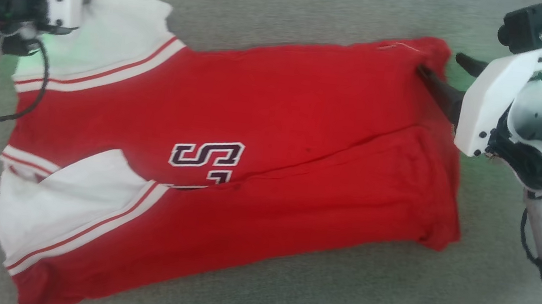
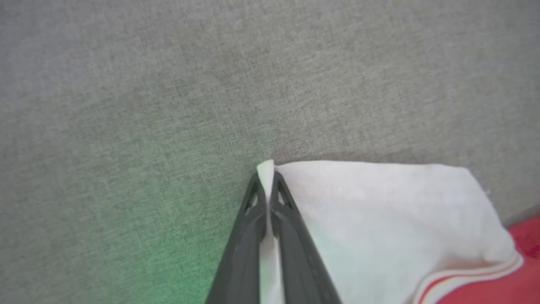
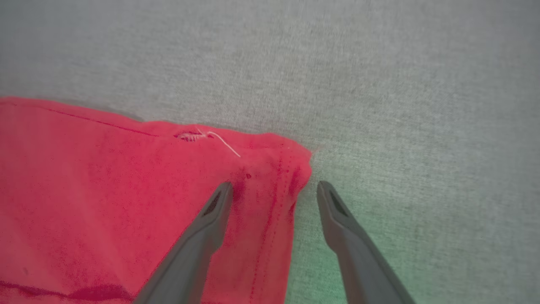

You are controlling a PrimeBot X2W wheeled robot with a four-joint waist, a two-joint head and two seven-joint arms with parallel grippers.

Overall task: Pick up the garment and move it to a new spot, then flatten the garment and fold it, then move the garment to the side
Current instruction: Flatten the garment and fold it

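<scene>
At far left, pinching a corner of the upper white sleeve [image 2: 379, 202] in the left gripper [image 2: 266, 177], jaws pressed together on a sliver of cloth poking past the tips. Across the middle, looking down on the garment [image 1: 264, 116] laid lengthwise on the grey fabric surface [image 1: 286, 294], collar end left, hem right, near long side seemingly turned up over the chest lettering [image 1: 206, 158]. Judging from that: placed and mostly flattened, one fold probably in, further folding and the move aside not yet done. At right, straddling the far hem corner [image 3: 291, 169] with the right gripper [image 3: 273, 190], jaws spread, nothing gripped. Hard to make out: lower part of the lettering under the flap; bottom-left of the shirt, cut off by the frame; whether the right tips press down or merely hover.
</scene>
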